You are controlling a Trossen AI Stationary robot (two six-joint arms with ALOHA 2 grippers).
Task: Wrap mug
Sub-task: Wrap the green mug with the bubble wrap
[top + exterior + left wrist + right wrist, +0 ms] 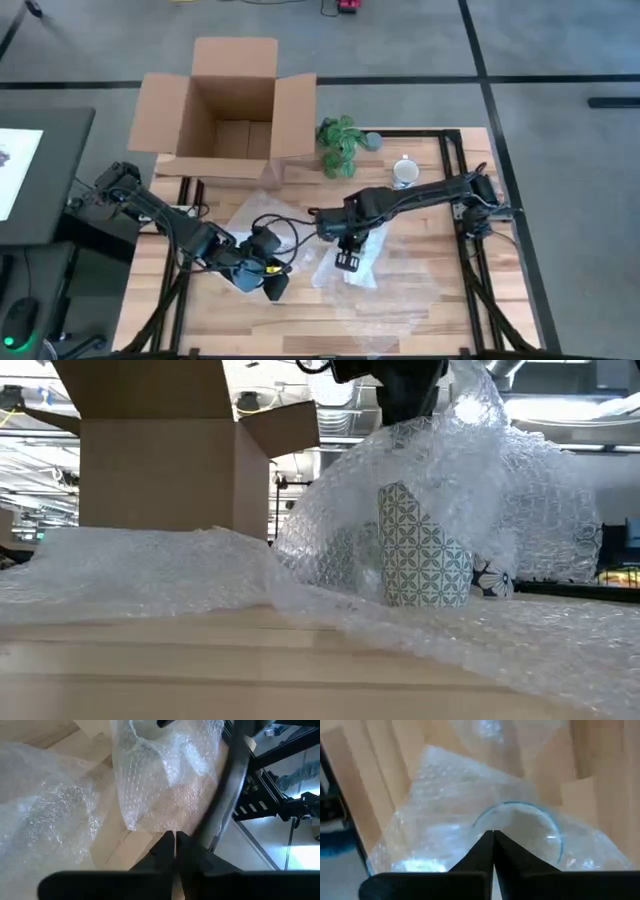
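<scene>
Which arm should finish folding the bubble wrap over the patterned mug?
Probably the right. Its pincer sits directly above the mug, fingers together, where the bubble wrap is already lifted over it. The left pincer is off to the side, also closed.

The mug (423,550) stands on the surface (440,300), under a sheet of bubble wrap (345,255) that drapes over it and spreads out across the boards. The right gripper (347,262) hangs directly above the mug. The left gripper (277,288) sits to the mug's left, beside the wrap's edge. Behind the mug, at the surface's back edge, stands an open cardboard box (228,110). A plant (340,143) sits right of the box, and a second mug (405,172) lies behind and to the right of the wrapped mug.
</scene>
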